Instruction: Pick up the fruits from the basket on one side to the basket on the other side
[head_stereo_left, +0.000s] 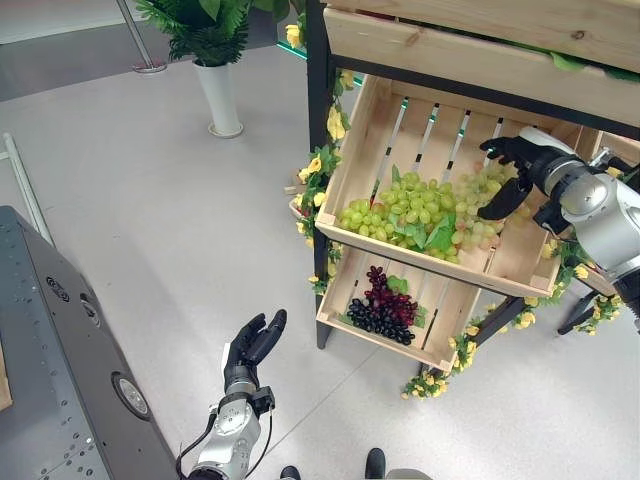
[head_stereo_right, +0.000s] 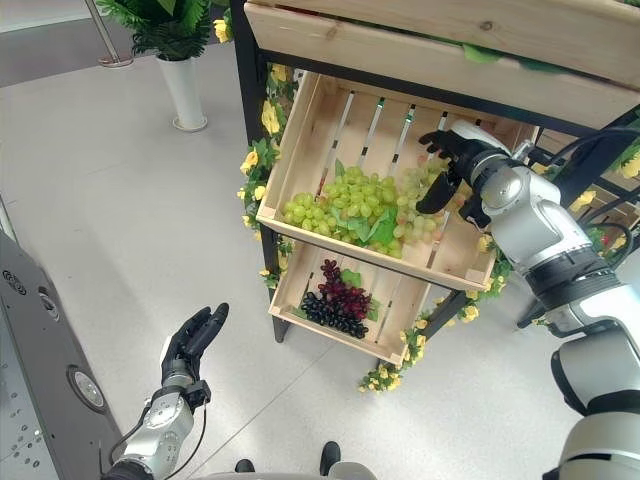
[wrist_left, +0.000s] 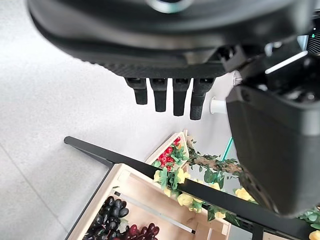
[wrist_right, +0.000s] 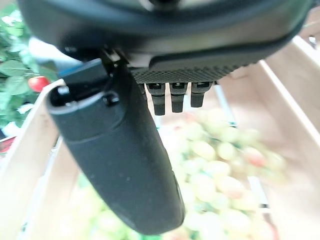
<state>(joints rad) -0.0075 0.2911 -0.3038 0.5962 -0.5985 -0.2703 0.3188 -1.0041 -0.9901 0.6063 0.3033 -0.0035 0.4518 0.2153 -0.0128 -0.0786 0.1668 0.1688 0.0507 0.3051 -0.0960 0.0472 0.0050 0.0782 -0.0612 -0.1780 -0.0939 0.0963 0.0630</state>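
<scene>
Pale grey flooring (head_stereo_left: 150, 200) is spreading across the room, with a dark-framed display rack (head_stereo_left: 318, 150) standing on it, trimmed with yellow flowers (head_stereo_left: 336, 125). Two slanted wooden crates are sitting in the rack, one above the other. The upper crate (head_stereo_left: 365, 130) is holding a heap of green grapes (head_stereo_left: 420, 215) with leaves; the lower crate (head_stereo_left: 440, 335) is holding dark purple and red grapes (head_stereo_left: 382, 305). The right robot hand (head_stereo_left: 512, 172) is reaching into the upper crate and hovering just above the far end of the green grapes, its fingers (wrist_right: 171, 97) hanging straight and loose with the thumb apart, gripping nothing. The left robot hand (head_stereo_left: 252, 345) is hanging low over the floor, well apart from both crates and off to the lower crate's side, with fingers (wrist_left: 161, 95) straight and relaxed, holding nothing. A potted plant in a white vase (head_stereo_left: 220, 95) is standing far beyond the left robot hand. A grey metal unit (head_stereo_left: 60, 380) is lying just beside that arm.
</scene>
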